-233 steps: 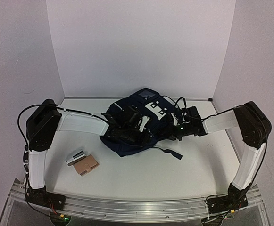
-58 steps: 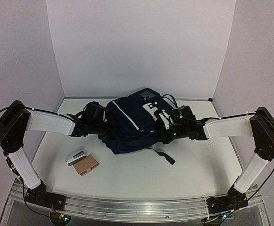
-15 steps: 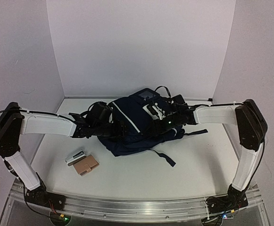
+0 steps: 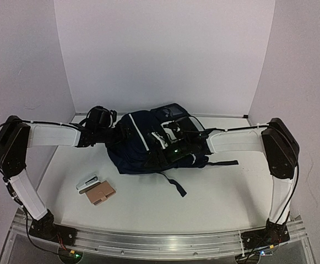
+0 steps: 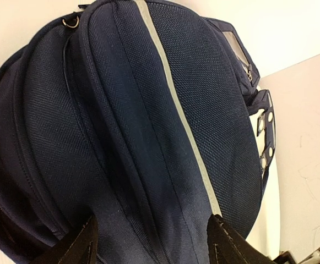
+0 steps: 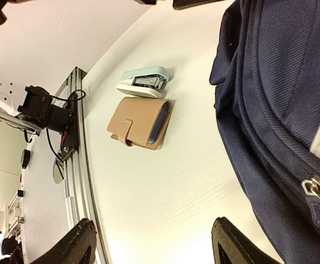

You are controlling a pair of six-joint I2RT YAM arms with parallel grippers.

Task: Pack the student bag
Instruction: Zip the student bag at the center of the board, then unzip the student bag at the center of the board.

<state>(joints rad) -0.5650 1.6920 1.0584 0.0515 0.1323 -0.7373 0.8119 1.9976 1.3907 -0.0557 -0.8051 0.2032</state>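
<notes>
"on the table [image 4: 215,187], where did the student bag [image 4: 143,148] lie?" the trainee asked.

"centre, toward the back, slumped between the two arms. the left gripper [image 5: 151,225] was at its left flank, the right gripper [image 6: 153,223] low at its near edge."

"state of each?"

"both spread wide, holding nothing. in the left wrist view the fingers framed the navy panel with the white piping [image 5: 176,110]; contact could not be confirmed. in the right wrist view the fingers framed bare table beside the bag, near a zipper pull [image 6: 315,190]."

"why that arrangement?"

"judgement: one arm on each side allowed the bag to be steadied and its zip located before loading. no open compartment showed in these views, so packing appeared not yet begun."

"and the load?"

"a tan wallet [image 4: 100,192] and a stapler [image 4: 87,183] lay just beside each other at the left front, well apart from the bag, probably staged within the left arm's reach."
</notes>
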